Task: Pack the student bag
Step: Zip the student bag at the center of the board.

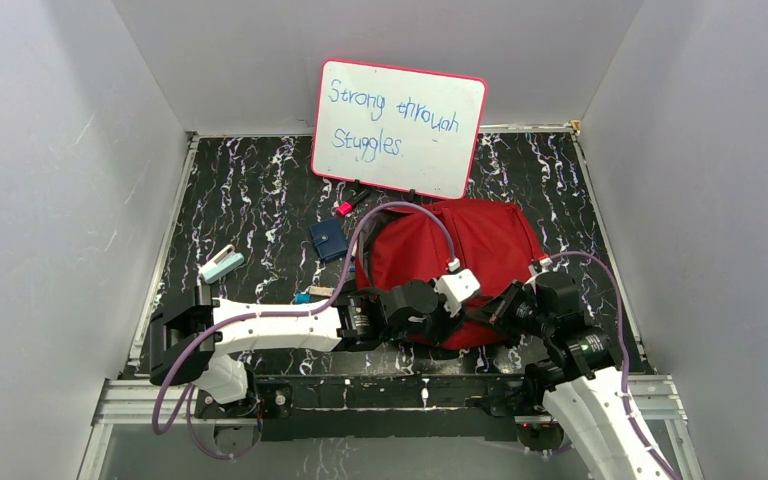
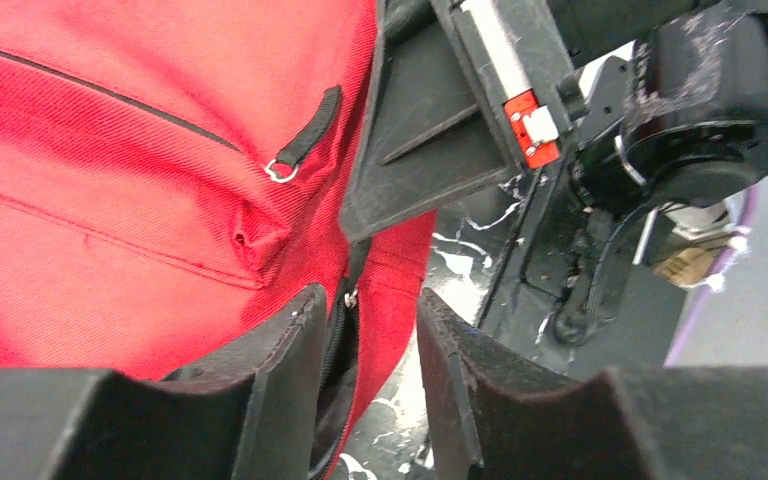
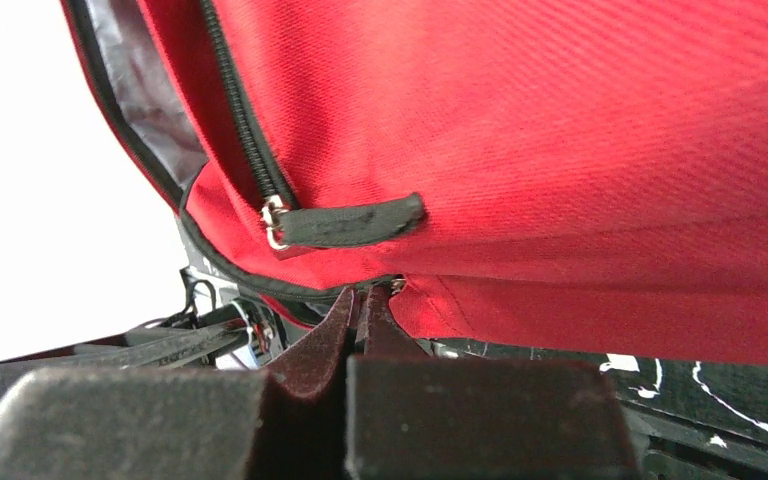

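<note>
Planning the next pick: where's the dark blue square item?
Top view: the dark blue square item lies left of the student bag, in front of the whiteboard.

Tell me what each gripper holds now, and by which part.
The right gripper is shut on the red bag, pinching its edge just below the zipper pull. The left gripper is open at the bag and holds nothing.

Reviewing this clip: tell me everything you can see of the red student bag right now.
The student bag is a soft red woven-fabric backpack lying slumped on the black marbled table before the whiteboard. It has black zippers, black strap pulls on silver rings and black edge piping; one zipper is open, showing grey lining. The shut right gripper meets its lower hem; the open left gripper sits at a zippered edge.
</note>
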You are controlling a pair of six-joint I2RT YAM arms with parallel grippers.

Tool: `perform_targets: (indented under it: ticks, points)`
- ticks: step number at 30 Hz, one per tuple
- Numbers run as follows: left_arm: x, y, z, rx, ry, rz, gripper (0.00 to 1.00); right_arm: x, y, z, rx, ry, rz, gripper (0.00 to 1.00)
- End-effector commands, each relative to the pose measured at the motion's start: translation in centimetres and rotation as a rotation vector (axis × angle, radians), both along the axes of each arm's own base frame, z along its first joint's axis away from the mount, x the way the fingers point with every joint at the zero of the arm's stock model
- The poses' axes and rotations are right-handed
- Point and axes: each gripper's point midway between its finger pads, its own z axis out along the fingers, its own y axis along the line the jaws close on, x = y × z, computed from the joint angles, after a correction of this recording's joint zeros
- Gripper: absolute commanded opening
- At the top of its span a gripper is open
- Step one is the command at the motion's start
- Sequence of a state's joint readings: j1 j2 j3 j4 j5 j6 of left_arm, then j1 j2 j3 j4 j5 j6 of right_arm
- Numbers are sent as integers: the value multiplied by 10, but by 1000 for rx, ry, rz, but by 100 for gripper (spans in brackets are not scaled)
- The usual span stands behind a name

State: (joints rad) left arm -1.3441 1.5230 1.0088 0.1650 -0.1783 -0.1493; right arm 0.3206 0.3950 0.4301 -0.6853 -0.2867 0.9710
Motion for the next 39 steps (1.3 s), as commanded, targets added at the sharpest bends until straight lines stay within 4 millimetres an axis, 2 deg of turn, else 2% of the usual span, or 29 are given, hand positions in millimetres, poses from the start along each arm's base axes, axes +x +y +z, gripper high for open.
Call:
perform_targets:
  ticks: [1,4,9,13,20,28,35,39]
  points:
    - [-7,-13,29,-99,16,-47,41,6,14,34,63,-143,94,0]
    - [-6,-10,29,-107,13,-34,46,9,18,41,68,-188,135,0]
    - [3,8,37,-157,-22,31,48,12,21,55,58,-277,187,0]
    - [-1,13,40,-174,-48,1,48,13,21,67,43,-342,217,0]
    - [-9,6,36,-173,-46,-62,48,11,23,83,54,-405,239,0]
    - [0,-3,26,-185,-75,-32,49,8,25,88,68,-405,255,0]
    - [14,-2,15,-190,-71,64,49,8,26,94,77,-413,257,0]
    - [14,-6,15,-218,-61,72,49,8,26,95,80,-412,256,0]
